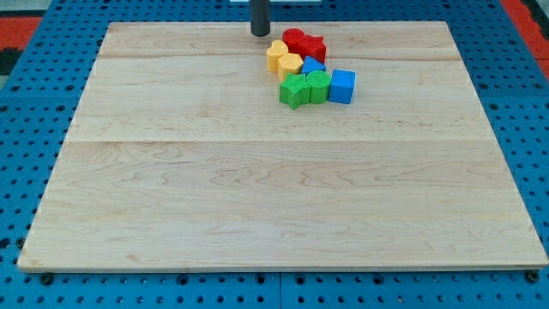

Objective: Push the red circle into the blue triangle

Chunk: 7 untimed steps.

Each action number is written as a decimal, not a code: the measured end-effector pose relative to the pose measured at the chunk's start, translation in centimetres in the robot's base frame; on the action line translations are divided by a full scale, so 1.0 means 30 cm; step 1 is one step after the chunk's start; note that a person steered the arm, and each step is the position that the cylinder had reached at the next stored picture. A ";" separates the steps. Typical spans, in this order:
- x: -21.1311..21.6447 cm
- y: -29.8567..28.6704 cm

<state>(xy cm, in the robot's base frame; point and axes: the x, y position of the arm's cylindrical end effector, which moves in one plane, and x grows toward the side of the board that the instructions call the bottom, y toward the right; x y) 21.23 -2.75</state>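
Camera view: the arm has no jaws, only a dark rod whose tip (260, 33) rests on the table (257, 197) at 12 o'clock. The red circle (294, 39) lies near the tip at its 3 o'clock, apart from it. It touches a red star (314, 47) and yellow blocks (283, 59). The blue triangle (313, 66) sits at the circle's 5 o'clock, above green blocks (305, 87) and a blue cube (342, 86).

Two yellow blocks (283, 58) sit touching near the board's (257, 189) top edge, beside a red star (315, 46). Below them, two green blocks (304, 88) (shapes unclear) adjoin a blue cube (342, 86).
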 end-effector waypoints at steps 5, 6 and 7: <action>-0.055 0.388; 0.064 0.376; 0.106 0.349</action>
